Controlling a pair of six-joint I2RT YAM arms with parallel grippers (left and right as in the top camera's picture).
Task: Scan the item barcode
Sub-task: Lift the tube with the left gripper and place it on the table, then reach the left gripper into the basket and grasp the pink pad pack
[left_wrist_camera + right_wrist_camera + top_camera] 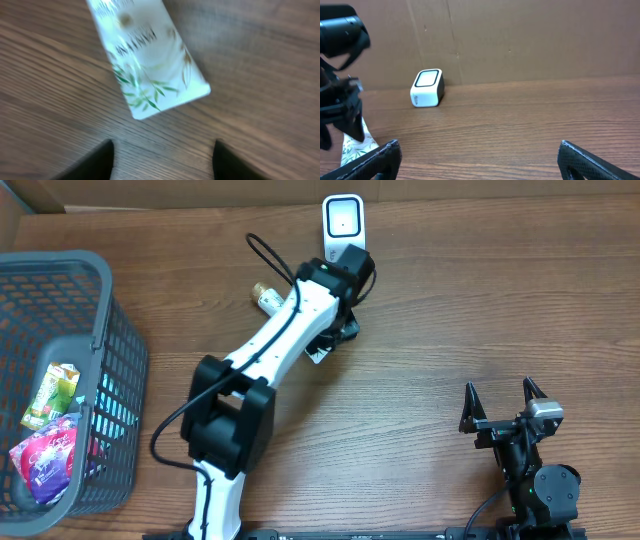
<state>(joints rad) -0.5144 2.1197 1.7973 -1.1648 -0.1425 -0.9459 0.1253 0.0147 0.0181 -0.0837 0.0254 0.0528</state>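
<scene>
Ahead of the left gripper, jaws apart and empty, a leaf-printed tube lies flat on the table. Probably light, squashy, slick; grip across its mid-body, lightly. Right gripper gapes, idle.

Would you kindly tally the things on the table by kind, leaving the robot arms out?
Scanner: 1
Tube: 1
Basket: 1
Carton, in the basket: 1
Pouch, in the basket: 1
Total: 5, though the basket may hide more.
</scene>
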